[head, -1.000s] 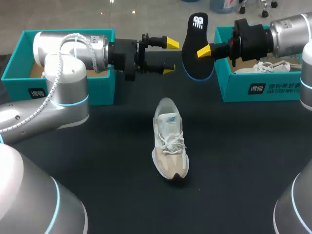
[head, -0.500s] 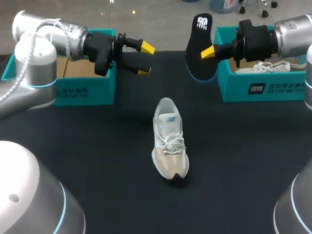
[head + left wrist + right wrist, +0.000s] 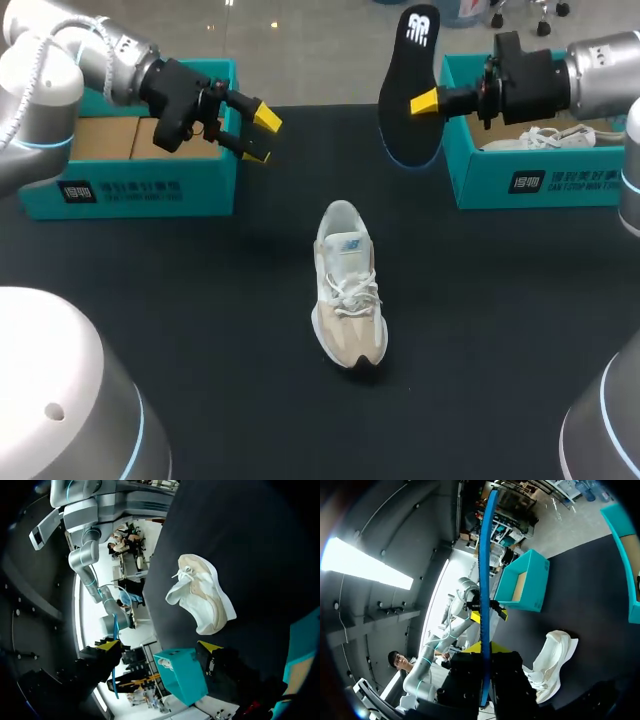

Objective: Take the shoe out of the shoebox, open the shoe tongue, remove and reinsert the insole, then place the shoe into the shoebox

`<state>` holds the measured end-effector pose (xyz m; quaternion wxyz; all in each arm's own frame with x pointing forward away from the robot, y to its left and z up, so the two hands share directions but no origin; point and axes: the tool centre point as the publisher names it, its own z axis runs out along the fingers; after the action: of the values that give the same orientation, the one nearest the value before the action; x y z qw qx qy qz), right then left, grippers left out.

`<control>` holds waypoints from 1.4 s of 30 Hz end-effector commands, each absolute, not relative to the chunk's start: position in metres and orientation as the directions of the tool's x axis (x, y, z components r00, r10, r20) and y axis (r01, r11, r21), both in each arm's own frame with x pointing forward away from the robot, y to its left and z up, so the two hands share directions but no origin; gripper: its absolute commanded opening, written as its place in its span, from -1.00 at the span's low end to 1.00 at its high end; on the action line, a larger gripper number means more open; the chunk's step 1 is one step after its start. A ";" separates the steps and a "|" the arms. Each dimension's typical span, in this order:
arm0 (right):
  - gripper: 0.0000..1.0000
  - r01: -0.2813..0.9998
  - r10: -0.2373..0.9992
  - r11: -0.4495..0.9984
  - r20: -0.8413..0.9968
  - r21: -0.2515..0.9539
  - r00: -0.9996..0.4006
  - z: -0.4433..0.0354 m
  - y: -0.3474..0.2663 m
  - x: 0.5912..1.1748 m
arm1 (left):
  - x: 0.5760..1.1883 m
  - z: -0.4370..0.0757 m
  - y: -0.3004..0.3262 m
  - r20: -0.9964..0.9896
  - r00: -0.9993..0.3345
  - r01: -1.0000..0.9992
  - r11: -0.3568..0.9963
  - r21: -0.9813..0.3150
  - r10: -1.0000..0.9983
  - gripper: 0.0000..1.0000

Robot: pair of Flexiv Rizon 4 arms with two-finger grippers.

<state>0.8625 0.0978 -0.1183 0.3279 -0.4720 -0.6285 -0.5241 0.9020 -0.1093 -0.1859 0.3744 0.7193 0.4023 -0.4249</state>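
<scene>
A beige and white shoe [image 3: 348,285] lies on the black table [image 3: 200,330], toe toward me. My right gripper [image 3: 428,100] is shut on a black insole [image 3: 408,90] with a blue edge, held upright in the air beside the right shoebox [image 3: 530,180]. In the right wrist view the insole [image 3: 485,570] is edge-on between the fingers of that gripper [image 3: 485,649], with the shoe [image 3: 551,664] below. My left gripper [image 3: 260,136] stands open and empty in front of the left shoebox [image 3: 130,185]. From the left wrist, that gripper [image 3: 159,646] shows open with the shoe [image 3: 202,592] ahead.
The right shoebox holds a second white shoe [image 3: 540,138]. The left shoebox [image 3: 525,580] is open, its brown inside bare. Dark table surface surrounds the shoe on all sides.
My left arm has pulled back to the left, away from the insole and toward the left shoebox, staying open. The right gripper has lifted the insole slightly. The shoe has not moved.
</scene>
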 end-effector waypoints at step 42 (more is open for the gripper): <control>-1.00 0.753 0.245 0.052 0.723 0.656 -0.646 -0.108 0.144 0.899 | 0.906 -0.196 -0.091 -0.888 0.335 0.887 -0.424 0.184 0.316 1.00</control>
<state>0.8908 0.1375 -0.1014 0.2175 -0.3660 -0.6921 -0.5829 0.9057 -0.0913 -0.1960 0.3508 0.7371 0.4074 -0.4094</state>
